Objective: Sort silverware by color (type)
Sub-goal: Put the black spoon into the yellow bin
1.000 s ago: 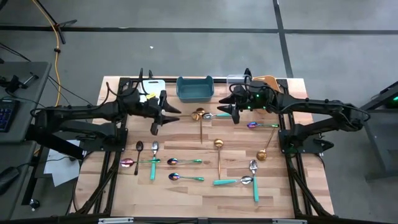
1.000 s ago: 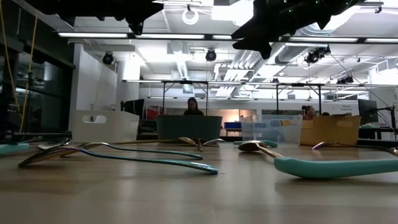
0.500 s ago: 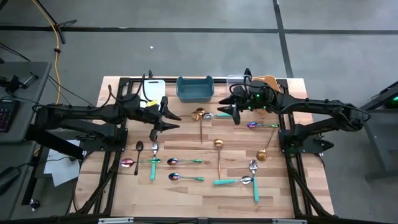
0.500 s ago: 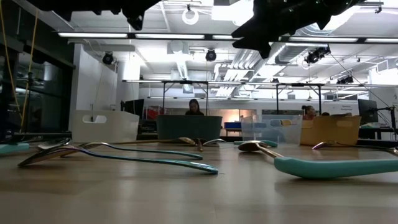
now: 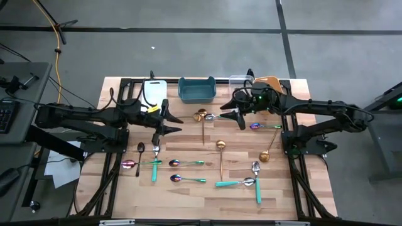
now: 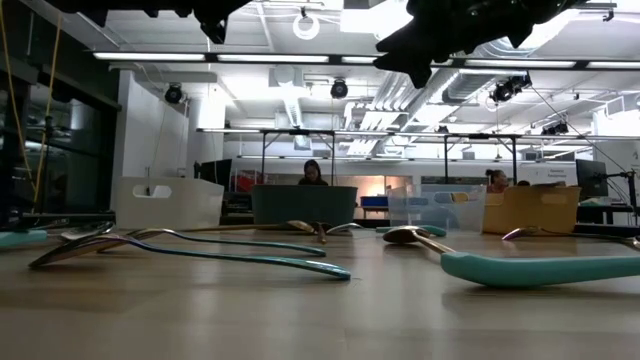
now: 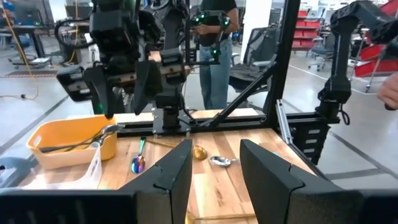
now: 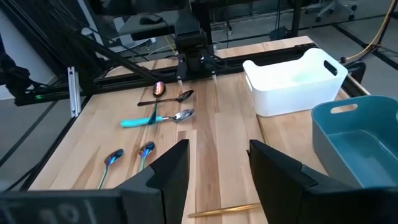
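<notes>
Both the left gripper (image 5: pixel 166 125) and right gripper (image 5: pixel 237 117) hover apart, seemingly empty, above the silverware (image 5: pixel 188 179) below them.

Grey floor (image 5: pixel 188 50) around table, dark seam lines crossing upper part of high view. Yellow cable (image 5: pixel 59 44) at upper left. Keyboard (image 5: pixel 5 116) on desk at left edge. Low view: white ceiling, long strip lights (image 6: pixel 180 56), ducts and pipes overhead. Person (image 6: pixel 312 172) seated mid-background. Left wrist view: red shelving (image 7: pixel 308 31) upper right, office chair (image 7: pixel 258 46) behind.
</notes>
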Robot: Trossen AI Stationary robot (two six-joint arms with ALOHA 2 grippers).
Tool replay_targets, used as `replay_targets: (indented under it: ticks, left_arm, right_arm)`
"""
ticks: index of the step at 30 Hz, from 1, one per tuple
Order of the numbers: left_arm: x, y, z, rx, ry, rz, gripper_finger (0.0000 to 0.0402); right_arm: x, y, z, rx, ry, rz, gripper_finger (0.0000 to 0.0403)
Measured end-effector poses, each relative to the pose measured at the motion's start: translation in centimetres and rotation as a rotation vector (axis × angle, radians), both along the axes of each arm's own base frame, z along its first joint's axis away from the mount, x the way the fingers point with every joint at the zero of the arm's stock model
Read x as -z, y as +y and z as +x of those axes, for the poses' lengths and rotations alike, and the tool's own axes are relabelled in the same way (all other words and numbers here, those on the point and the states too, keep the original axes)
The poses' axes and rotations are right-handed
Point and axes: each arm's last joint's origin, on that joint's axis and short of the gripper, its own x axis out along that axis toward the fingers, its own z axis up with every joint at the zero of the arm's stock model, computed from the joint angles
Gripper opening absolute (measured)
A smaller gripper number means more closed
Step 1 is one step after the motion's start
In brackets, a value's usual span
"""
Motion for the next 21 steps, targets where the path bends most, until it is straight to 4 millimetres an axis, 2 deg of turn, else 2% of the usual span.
replay_targets:
  ticks: [16,21]
  left_arm:
    - [0.14,-0.15,-0.35,0.006,0.034,0.001,0.0129]
    - [0.23,0.15,-0.25,-0.092,0.039,0.007,0.0129]
  right_arm:
    - [0.08,0.28,0.03,-0.008,0.01,0.009,0.016]
    - [0.08,0.28,0.03,-0.022,0.006,-0.033,0.016]
